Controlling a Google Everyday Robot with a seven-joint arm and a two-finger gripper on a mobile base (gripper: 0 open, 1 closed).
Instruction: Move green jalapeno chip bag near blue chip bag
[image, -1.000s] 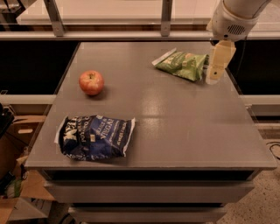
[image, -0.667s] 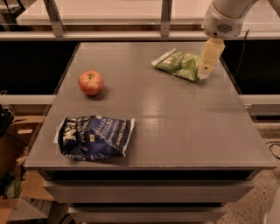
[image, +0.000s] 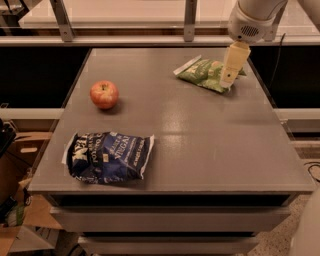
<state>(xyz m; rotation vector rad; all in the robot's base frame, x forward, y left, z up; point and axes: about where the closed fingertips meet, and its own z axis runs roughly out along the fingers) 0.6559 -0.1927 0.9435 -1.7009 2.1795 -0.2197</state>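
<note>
The green jalapeno chip bag (image: 201, 73) lies flat at the far right of the grey table (image: 200, 145), its white sealed edge pointing left. The blue chip bag (image: 108, 157) lies flat at the near left corner, white lettering up. My gripper (image: 230, 75) hangs from the white arm at the top right and points down over the right end of the green bag, covering part of it. The two bags lie far apart, on opposite corners of the table.
A red apple (image: 104, 94) sits at the far left of the table, behind the blue bag. A metal rail and posts (image: 190, 20) run along the back. Cardboard boxes (image: 20, 210) stand on the floor at the left.
My gripper has moved left and a little away from the camera, from beside the green bag's right edge to over its right end. Both bags and the apple have not moved.
</note>
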